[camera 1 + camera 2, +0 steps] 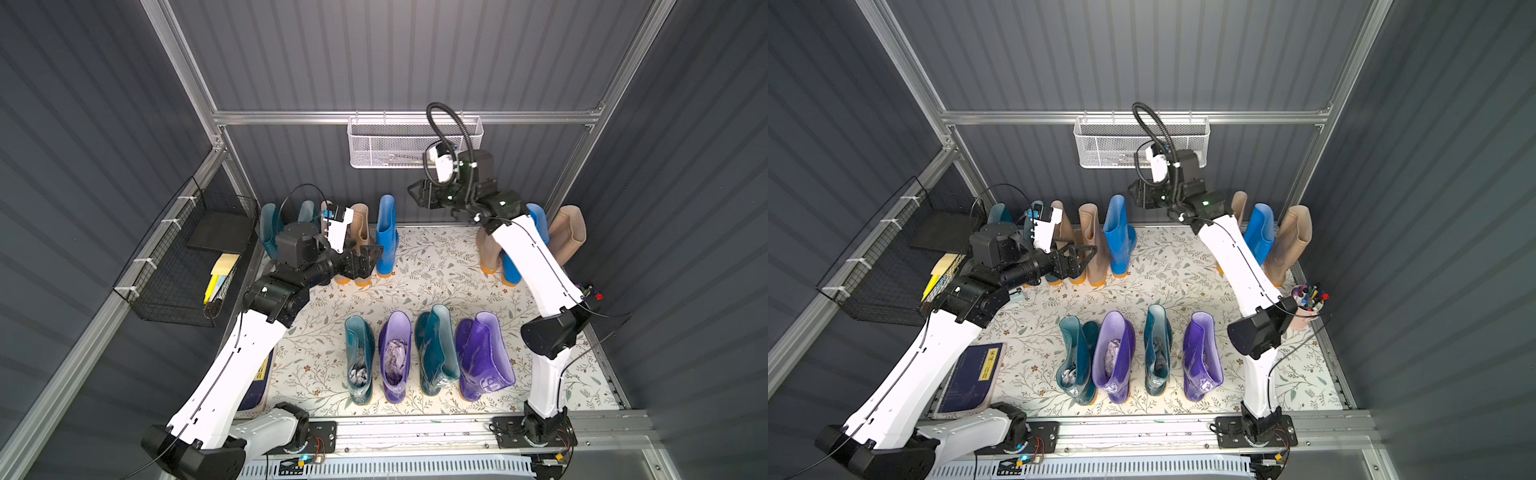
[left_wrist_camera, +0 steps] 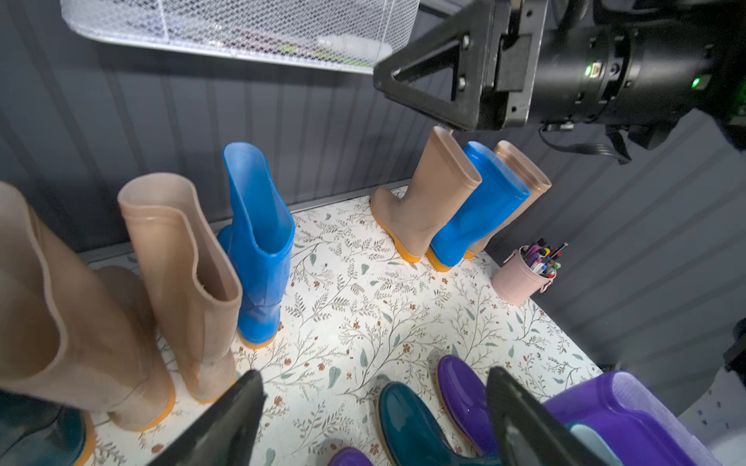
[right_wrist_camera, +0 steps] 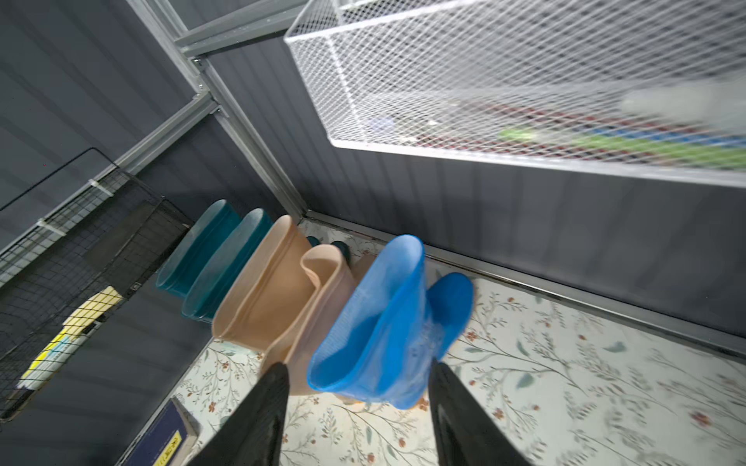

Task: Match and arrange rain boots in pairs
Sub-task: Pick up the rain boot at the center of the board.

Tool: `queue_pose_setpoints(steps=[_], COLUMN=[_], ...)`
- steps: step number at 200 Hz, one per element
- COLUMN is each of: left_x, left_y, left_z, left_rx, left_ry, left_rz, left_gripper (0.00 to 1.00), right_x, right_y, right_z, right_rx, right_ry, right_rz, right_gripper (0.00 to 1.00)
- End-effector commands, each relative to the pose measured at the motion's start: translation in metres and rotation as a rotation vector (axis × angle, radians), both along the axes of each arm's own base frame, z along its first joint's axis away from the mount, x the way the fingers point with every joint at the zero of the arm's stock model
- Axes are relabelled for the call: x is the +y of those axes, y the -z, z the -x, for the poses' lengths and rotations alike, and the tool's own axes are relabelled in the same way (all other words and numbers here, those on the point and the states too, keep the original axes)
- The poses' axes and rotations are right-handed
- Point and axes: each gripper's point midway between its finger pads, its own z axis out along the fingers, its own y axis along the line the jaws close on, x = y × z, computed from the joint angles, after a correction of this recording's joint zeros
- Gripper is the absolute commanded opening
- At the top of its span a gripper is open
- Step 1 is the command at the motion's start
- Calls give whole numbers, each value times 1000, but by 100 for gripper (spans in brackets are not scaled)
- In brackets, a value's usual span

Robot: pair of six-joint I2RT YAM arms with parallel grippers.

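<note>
My left arm (image 1: pixel 216 374) and right arm (image 1: pixel 536 266) match: long white links between chunky black joint housings (image 1: pixel 548 332), with a thin black cable (image 1: pixel 239 332) traced along each. My left gripper (image 1: pixel 1090 253) and right gripper (image 2: pixel 383 78) are black, their fingers (image 2: pixel 428 107) open triangular frames held by small screws (image 2: pixel 461 82). White camera blocks (image 1: pixel 340 228) sit at both wrists. A ribbed black hose (image 1: pixel 430 120) loops over my right one, near green lights (image 2: pixel 695 82).
</note>
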Motion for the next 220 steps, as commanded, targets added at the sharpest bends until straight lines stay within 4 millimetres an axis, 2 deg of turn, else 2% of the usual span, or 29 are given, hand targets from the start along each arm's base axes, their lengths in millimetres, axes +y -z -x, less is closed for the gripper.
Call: queue_pose_setpoints(steps=[1, 28, 53, 77, 95, 116, 154, 187, 220], left_x=[-15, -33, -63, -95, -116, -135, -160, -175, -190], left_y=[-34, -37, -30, -22, -15, -5, 15, 33, 41], left_z=[9, 13, 23, 37, 50, 61, 75, 78, 91], left_rx=[-69, -81, -94, -103, -117, -142, -121, -74, -74], left_ry=[93, 158, 222, 293, 338, 348, 392, 407, 437], left_rz=[83, 128, 103, 75, 56, 14, -6, 5, -29], left_gripper=[88, 88, 88, 87, 87, 86, 86, 86, 86], right_x=[-64, -141, -204, -247, -273, -294, -316, -325, -335], right_y=[-9, -3, 11, 27, 40, 56, 78, 93, 105], right_z=[2, 2, 6, 8, 8, 7, 3, -4, -12], right_rx=[-10, 30, 85, 135, 174, 223, 284, 324, 346], right_ry=[118, 272, 410, 502, 553, 591, 634, 646, 666], right_rz=[63, 116, 181, 216, 230, 237, 266, 270, 282], right_gripper=[60, 63, 67, 70, 70, 71, 74, 77, 80])
